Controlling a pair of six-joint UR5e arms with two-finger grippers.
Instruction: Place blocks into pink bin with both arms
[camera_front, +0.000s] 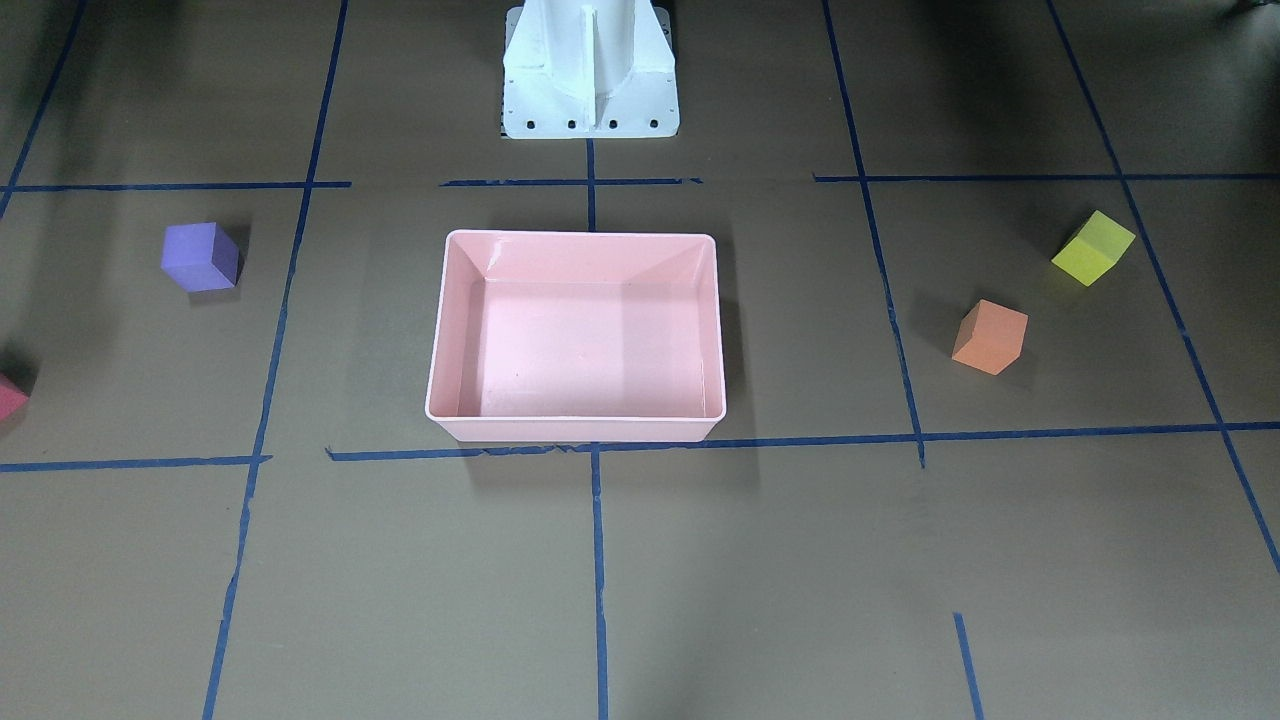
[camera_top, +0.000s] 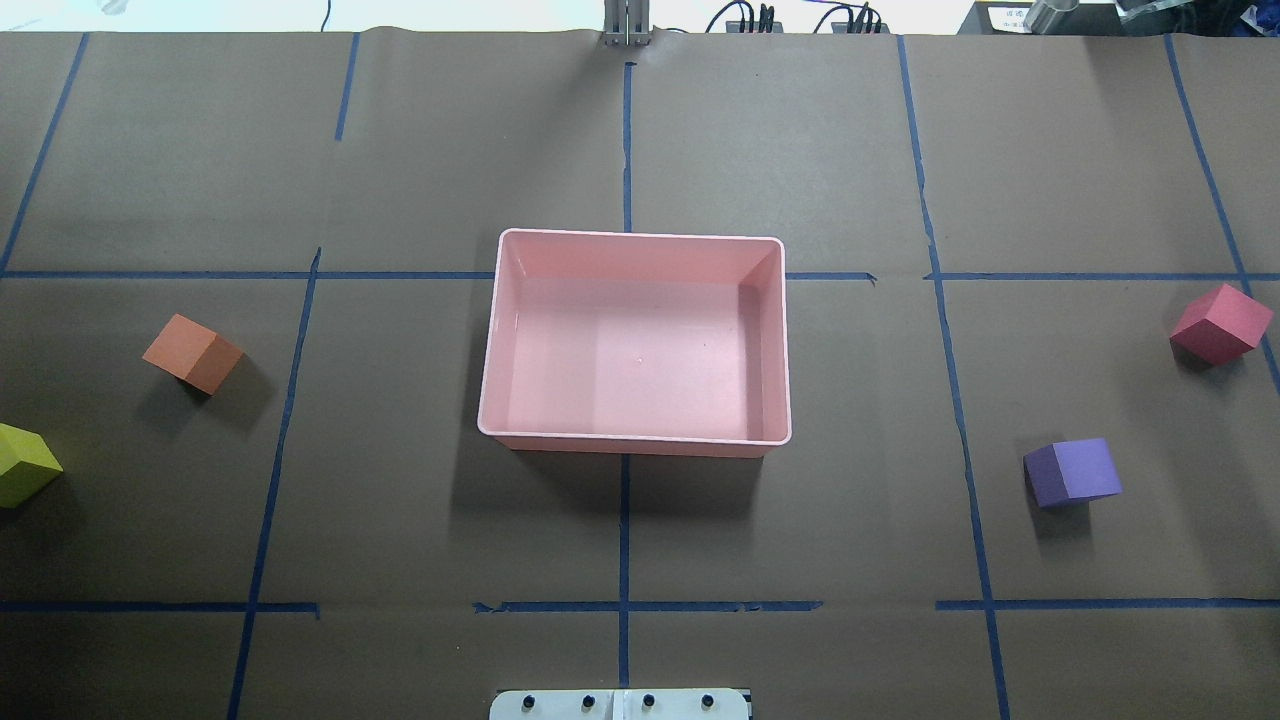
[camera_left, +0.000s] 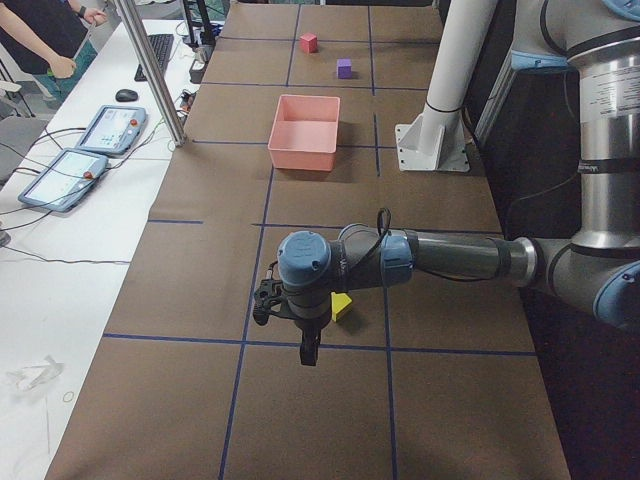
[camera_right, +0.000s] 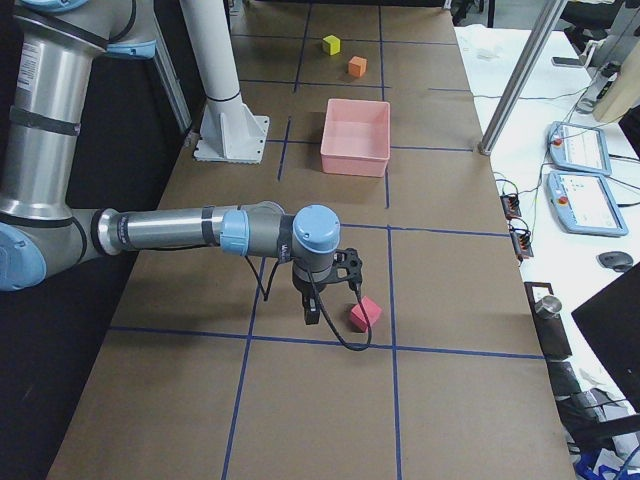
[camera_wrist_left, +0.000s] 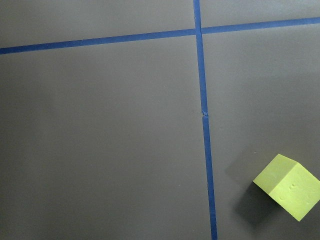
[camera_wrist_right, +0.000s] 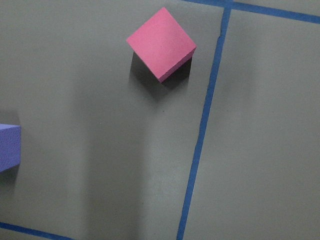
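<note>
The pink bin (camera_top: 635, 438) stands empty at the table's middle. The orange block (camera_top: 192, 352) and the yellow block (camera_top: 25, 465) lie on its left. The purple block (camera_top: 1072, 472) and the red-pink block (camera_top: 1220, 322) lie on its right. My left gripper (camera_left: 305, 345) hangs low beside the yellow block (camera_left: 342, 305); I cannot tell if it is open. My right gripper (camera_right: 312, 315) hangs low beside the red-pink block (camera_right: 365, 313); I cannot tell its state either. The wrist views show the yellow block (camera_wrist_left: 287, 186) and the red-pink block (camera_wrist_right: 161, 42), no fingers.
The white pedestal (camera_front: 590, 70) stands behind the bin on the robot's side. Blue tape lines cross the brown table cover. Control tablets (camera_left: 110, 130) and cables lie on a white side table, with a person (camera_left: 40, 40) beside it.
</note>
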